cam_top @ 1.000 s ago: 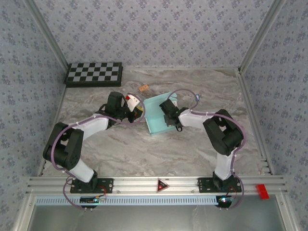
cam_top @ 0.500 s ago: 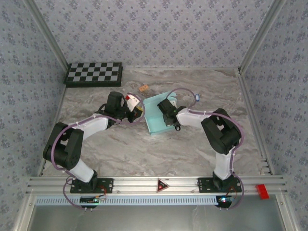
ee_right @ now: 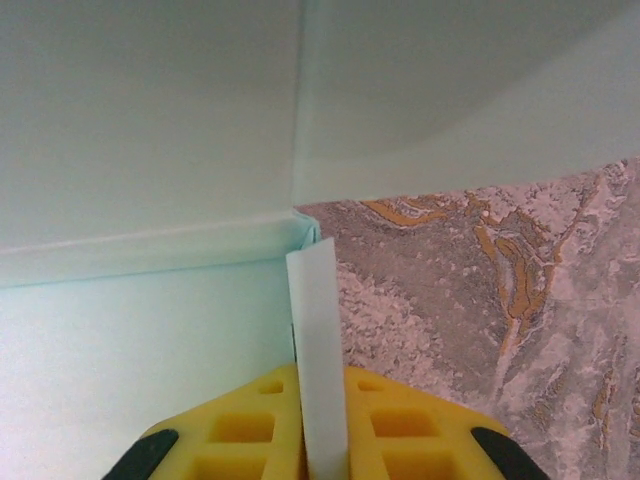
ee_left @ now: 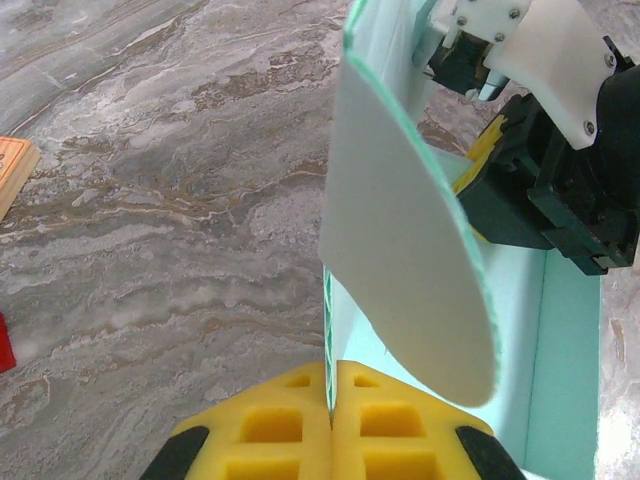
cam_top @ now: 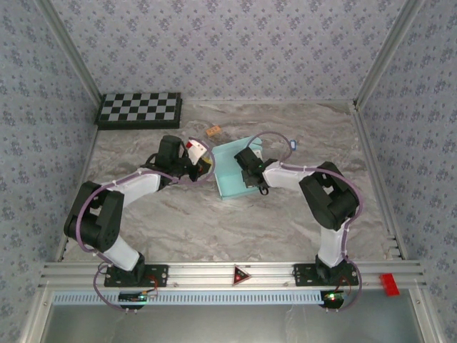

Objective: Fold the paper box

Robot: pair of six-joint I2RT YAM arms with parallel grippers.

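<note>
We've got the paper box [cam_top: 230, 179] sitting half-folded on the bench [cam_top: 214, 229], left fingers [ee_left: 265, 425] pinched shut on one thin wall, right fingers [ee_right: 240, 425] nipped on a corner flap, and it's light, floppy card, so we'd hold close to the folds

Paper box [cam_top: 230, 182]: pale aqua thin card, half-formed open tray, sitting mid table [cam_top: 214, 221]. Walls creased up. One rounded flap [ee_left: 400, 260] stands tall and curls, pale back side towards me. My left gripper [ee_left: 330, 400] pinches a wall edge; my right gripper [ee_right: 318, 400] pinches a narrow corner tab [ee_right: 318, 320].
</note>
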